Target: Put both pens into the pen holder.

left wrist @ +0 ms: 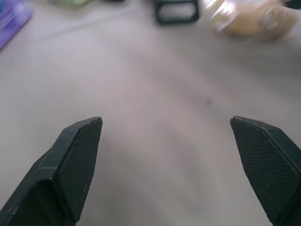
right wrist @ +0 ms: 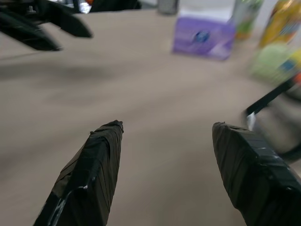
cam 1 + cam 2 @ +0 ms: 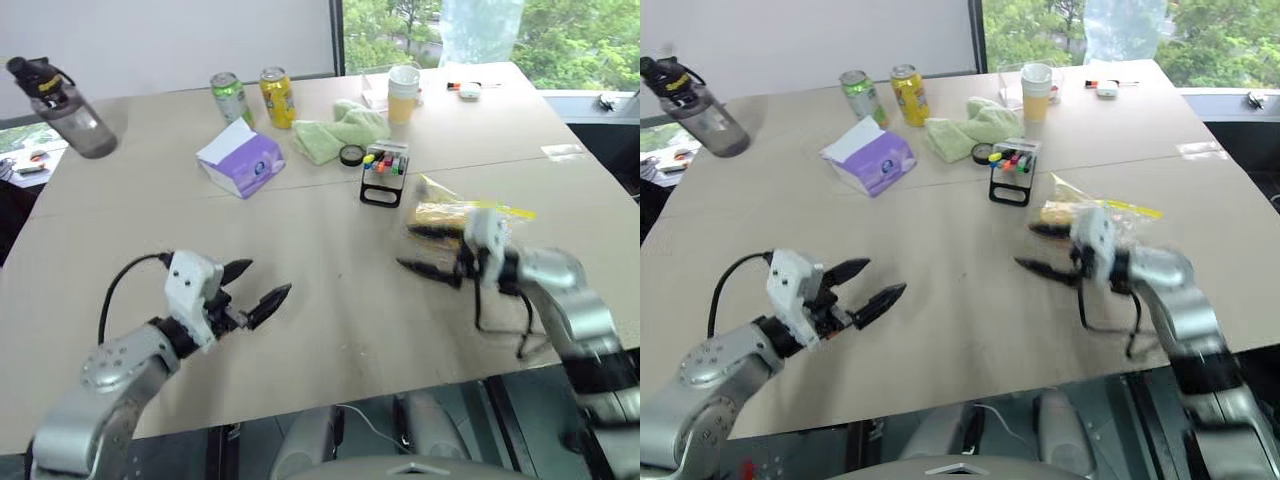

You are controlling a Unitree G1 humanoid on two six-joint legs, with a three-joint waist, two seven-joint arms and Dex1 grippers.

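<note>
No pen is lying loose on the pale beige desk [image 3: 320, 300] that I can pick out. The small clear, black-framed pen holder [image 3: 383, 176] is standing upright just above the middle of the head view, with bright coloured tops poking out of it. Whether the two pens' blue and pink ends are among those tops is too small to tell.

Judging from that, the step in hand is most likely parking the arms after the drop, or else hunting for a pen. Either way, doing it well is calling for a check of the holder's top before anything else. It is also calling for care on the right, where the clear plastic bag with yellowish contents [image 3: 462, 214] is lying just beside the fingers and could be snagged or dragged. Any sweep toward the holder should be going in from above, since a sideways nudge could be tipping the light clear box.

The left arm [image 3: 120, 365] is sitting low in the lower left of the head view. The left jaws are spread wide, empty, and pointing toward the frame's centre over bare desk. The right arm [image 3: 565, 300] is bending in from the lower right. The right jaws are parted, pinching nothing, and aiming leftward, with their tips hovering just below the bag and well apart from the holder.
</note>
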